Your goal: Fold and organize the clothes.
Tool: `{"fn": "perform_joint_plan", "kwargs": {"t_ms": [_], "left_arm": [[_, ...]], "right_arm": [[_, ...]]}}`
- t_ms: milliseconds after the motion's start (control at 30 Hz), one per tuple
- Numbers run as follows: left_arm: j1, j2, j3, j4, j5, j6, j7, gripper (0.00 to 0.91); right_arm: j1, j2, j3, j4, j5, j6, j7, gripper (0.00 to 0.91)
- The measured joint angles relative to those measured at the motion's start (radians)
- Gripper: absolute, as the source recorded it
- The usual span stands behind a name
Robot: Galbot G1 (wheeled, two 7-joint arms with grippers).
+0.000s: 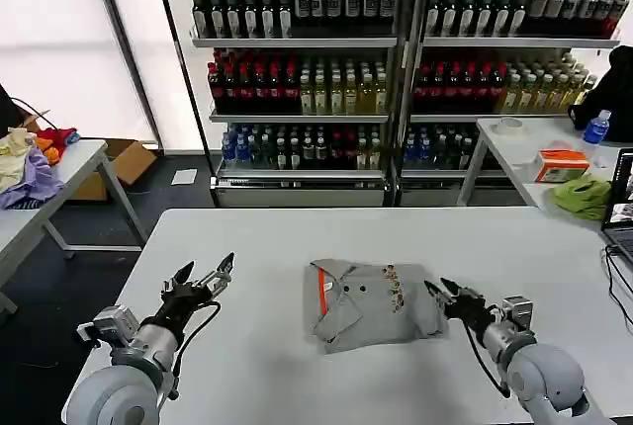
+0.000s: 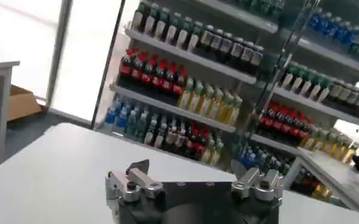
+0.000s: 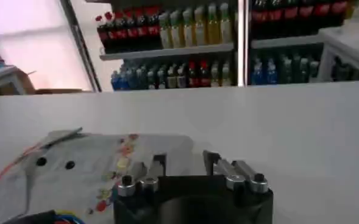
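A folded grey shirt point(image 1: 371, 303) with orange trim lies mid-table point(image 1: 267, 247), so folding looks nearly done. My right hand point(image 1: 444, 294) hovers released at its edge; my left hand point(image 1: 205, 275) waits released, well apart. Next, I'd likely tidy or move it. No containers on this table.

The folded grey shirt point(image 1: 371, 304) hides its own lower layers, so how many garments lie in the pile cannot be told, and its chest print point(image 1: 395, 287) is too small to read. In the right wrist view the shirt point(image 3: 75, 176) is cut off by the picture's edge and partly covered by the right gripper point(image 3: 182, 165). The bottle labels on the shelves point(image 1: 396, 42) are too small to read, and a laptop point(image 1: 621, 210) is cut off at the edge.
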Motion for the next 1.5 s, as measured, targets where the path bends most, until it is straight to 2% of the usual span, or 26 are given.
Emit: {"fn": "perform_joint_plan", "kwargs": {"t_ms": [133, 233, 567, 900, 1033, 1133, 1200, 1333, 1500], "left_arm": [[0.011, -0.004, -0.007, -0.009, 0.012, -0.004, 0.007, 0.907], [0.021, -0.007, -0.009, -0.009, 0.026, -0.012, 0.016, 0.907], [0.067, -0.006, -0.027, -0.012, 0.063, -0.027, 0.08, 0.907], [0.078, -0.012, -0.021, 0.01, 0.086, -0.039, 0.128, 0.907], [0.08, -0.01, -0.015, 0.012, 0.089, -0.044, 0.142, 0.907], [0.085, -0.005, -0.02, 0.01, 0.089, -0.046, 0.152, 0.907], [0.09, 0.0, -0.023, 0.005, 0.094, -0.052, 0.161, 0.907], [0.101, 0.003, -0.023, 0.003, 0.106, -0.07, 0.182, 0.907], [0.118, 0.002, -0.031, 0.01, 0.13, -0.099, 0.213, 0.907]], "right_arm": [[0.017, 0.008, 0.0, 0.007, -0.031, 0.017, 0.027, 0.907], [0.048, 0.035, -0.049, 0.008, -0.064, 0.037, 0.065, 0.907], [0.157, 0.18, -0.302, -0.069, -0.167, 0.063, 0.268, 0.907], [0.184, 0.226, -0.385, -0.086, -0.153, 0.041, 0.458, 0.907], [0.181, 0.223, -0.389, -0.054, -0.127, 0.022, 0.505, 0.907], [0.167, 0.212, -0.372, -0.009, -0.118, 0.023, 0.507, 0.907], [0.148, 0.199, -0.343, 0.029, -0.121, 0.038, 0.485, 0.907], [0.083, 0.172, -0.231, 0.095, -0.132, 0.099, 0.408, 0.907], [-0.044, 0.159, -0.049, 0.138, -0.123, 0.198, 0.286, 0.907]]}}
